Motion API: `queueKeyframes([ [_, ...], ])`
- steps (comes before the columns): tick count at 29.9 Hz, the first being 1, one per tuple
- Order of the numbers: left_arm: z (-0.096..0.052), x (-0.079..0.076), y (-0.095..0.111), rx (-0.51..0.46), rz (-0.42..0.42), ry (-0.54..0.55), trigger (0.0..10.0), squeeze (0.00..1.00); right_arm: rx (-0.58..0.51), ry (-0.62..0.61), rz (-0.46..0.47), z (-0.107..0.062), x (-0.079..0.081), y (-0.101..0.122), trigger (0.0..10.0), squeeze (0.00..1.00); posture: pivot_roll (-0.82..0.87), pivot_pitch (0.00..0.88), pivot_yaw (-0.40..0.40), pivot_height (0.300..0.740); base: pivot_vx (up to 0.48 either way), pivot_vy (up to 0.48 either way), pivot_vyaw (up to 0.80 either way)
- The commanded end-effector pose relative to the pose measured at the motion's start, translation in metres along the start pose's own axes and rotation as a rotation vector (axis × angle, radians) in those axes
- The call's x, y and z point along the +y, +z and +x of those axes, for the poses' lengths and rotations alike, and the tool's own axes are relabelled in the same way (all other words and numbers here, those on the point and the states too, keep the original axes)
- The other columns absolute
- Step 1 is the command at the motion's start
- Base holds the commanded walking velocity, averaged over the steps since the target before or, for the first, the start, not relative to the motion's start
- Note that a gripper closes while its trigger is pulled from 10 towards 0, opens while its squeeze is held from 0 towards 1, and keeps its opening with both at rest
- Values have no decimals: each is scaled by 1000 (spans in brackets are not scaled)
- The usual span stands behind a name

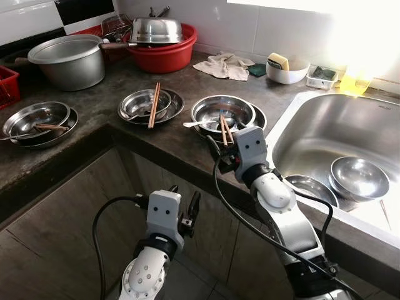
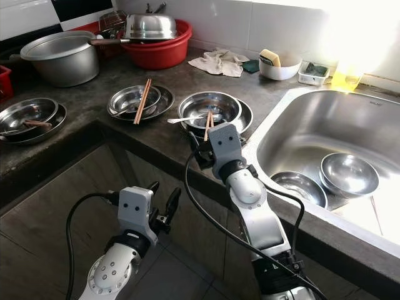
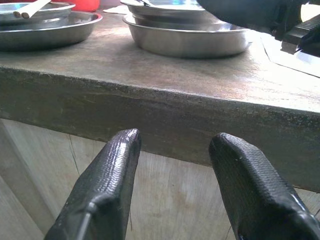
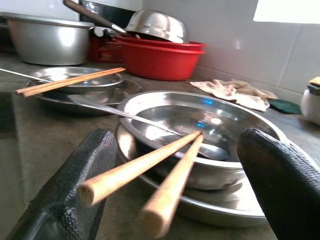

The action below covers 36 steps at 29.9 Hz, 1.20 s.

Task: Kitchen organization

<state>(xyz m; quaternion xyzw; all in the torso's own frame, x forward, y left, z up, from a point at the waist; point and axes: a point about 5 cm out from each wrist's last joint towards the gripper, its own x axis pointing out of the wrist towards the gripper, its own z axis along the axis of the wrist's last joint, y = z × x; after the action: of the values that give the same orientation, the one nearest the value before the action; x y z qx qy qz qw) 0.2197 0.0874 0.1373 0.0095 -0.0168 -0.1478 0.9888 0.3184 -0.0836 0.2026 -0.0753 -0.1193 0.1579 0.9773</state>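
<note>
Hard daylight pours in from the upper right and blows out the wall tiles [image 1: 369,37] above the sink [image 1: 325,125] to pure white, with hot reflections on the steel bowls. The cabinet fronts under the counter edge [image 3: 150,100] sit in dim shade. Head views look sharp, but up close the chopsticks [image 4: 150,185] go soft in the right wrist view.

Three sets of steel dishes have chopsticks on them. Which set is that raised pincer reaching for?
The set nearest the sink: its chopsticks poke out between the right pincer's open fingers. The other two sets lie farther left.
</note>
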Motion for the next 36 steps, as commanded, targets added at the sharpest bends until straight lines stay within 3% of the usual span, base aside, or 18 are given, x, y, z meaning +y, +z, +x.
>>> queueKeyframes([
  [1, -1, 0, 1, -6, 0, 1, 10000, 0, 2, -28, 0, 3, -4, 2, 10000, 0, 100, 97, -7, 740, 0, 0, 0],
  [3, -1, 0, 1, -7, 0, 1, 10000, 0, 5, -34, 6, 3, -4, 1, 10000, 0, 100, 97, -7, 740, 0, 0, 0],
  [4, -1, 0, 1, -7, -1, 2, 10000, 0, 7, -40, 7, 3, -6, 1, 7804, 0, 99, 97, -6, 740, 0, 0, 0],
  [5, -1, 0, 1, -7, -1, 2, 10000, 0, 8, -42, 8, 3, -6, 0, 3922, 0, 99, 97, -6, 740, 0, 0, 0],
  [6, -1, 0, 1, -7, -1, 1, 10000, 0, 9, -47, 5, 3, -7, 0, 2784, 0, 99, 97, -6, 740, 0, 0, 0],
  [7, -1, 0, 1, -7, 0, 1, 10000, 0, 10, -50, 3, 3, -8, 0, 2784, 0, 99, 97, -6, 740, 0, 0, 0],
  [8, 0, 0, 1, -7, 0, 1, 10000, 0, 13, -54, 7, 3, -8, 0, 0, 0, 99, 97, -6, 740, 0, 0, 0],
  [29, 0, -1, 2, -8, 0, 0, 10000, 0, -13, -78, 28, 5, -11, 6, 0, 0, 98, 87, -7, 740, 0, 0, 0],
  [36, 1, -2, 2, -11, 3, -2, 10000, 0, -85, -115, 51, 4, -16, 22, 0, 0, 98, 79, -6, 740, 0, 0, 0],
])
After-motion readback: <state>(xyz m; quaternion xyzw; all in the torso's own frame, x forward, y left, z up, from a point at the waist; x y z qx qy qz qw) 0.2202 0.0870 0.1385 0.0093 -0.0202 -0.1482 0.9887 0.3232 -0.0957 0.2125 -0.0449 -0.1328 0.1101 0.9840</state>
